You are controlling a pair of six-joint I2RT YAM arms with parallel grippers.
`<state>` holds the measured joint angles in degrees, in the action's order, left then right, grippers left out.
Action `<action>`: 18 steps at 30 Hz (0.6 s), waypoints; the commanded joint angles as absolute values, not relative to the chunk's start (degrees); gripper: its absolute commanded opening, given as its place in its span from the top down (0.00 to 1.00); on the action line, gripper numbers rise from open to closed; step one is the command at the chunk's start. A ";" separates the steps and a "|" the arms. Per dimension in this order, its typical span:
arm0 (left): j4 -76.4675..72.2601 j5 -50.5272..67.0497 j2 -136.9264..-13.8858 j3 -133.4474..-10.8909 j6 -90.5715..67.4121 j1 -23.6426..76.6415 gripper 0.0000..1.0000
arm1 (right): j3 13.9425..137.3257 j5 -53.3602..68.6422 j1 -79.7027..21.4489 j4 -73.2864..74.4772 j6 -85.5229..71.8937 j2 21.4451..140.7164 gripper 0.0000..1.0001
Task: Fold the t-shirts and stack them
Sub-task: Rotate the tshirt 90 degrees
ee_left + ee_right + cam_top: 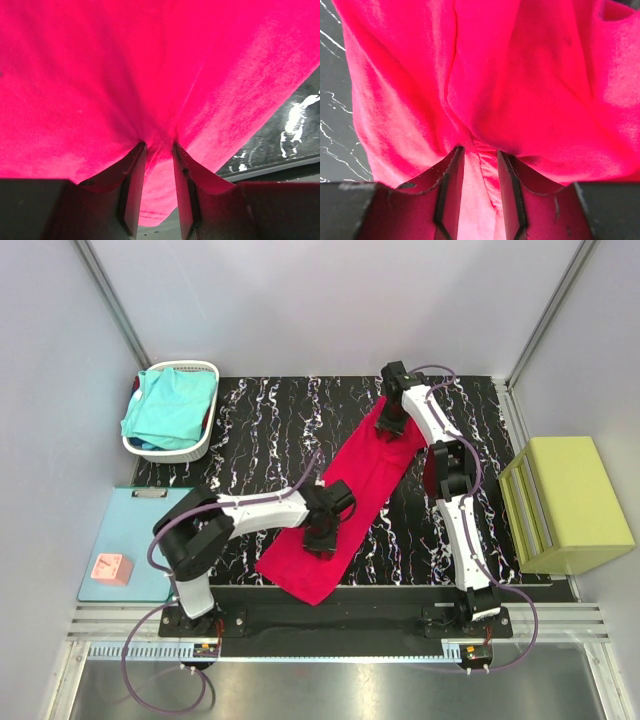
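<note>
The red shirt (365,472) stretches diagonally across the tabletop (250,430). The left hand (322,532) rests part open on its near end, and the outstretched right hand (392,426) rests part open on its far end.

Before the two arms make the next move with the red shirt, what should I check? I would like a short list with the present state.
1. Left claw shut on red t-shirt: not ok, part open.
2. Right claw shut on the same shirt: not ok, part open.
3. Cloth smooth at both claws: not ok, creased.
4. Turquoise t-shirt out of the way, in basket: ok.
5. How many layers lie under each claw: cannot tell.
</note>
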<state>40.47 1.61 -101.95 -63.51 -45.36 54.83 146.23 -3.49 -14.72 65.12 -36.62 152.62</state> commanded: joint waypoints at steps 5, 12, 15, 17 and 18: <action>42.54 6.33 -112.23 -72.75 -45.53 58.71 0.66 | 147.57 2.11 -16.78 61.35 -33.40 156.71 0.58; 43.33 7.91 -119.87 -81.55 -44.56 60.64 0.66 | 148.44 7.47 -18.28 59.85 -30.68 157.58 0.56; 43.68 7.82 -121.99 -84.54 -44.21 60.73 0.66 | 150.29 9.40 -18.98 59.42 -29.88 158.46 0.54; 43.86 7.65 -123.56 -86.92 -43.68 60.73 0.66 | 151.25 11.07 -19.33 58.71 -29.27 158.99 0.52; 44.12 7.65 -124.01 -87.53 -43.59 60.73 0.66 | 151.43 12.12 -19.68 58.45 -29.09 159.26 0.52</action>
<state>52.40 6.15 -118.06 -85.23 -44.25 59.68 149.93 6.24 -17.15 59.81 -31.33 155.30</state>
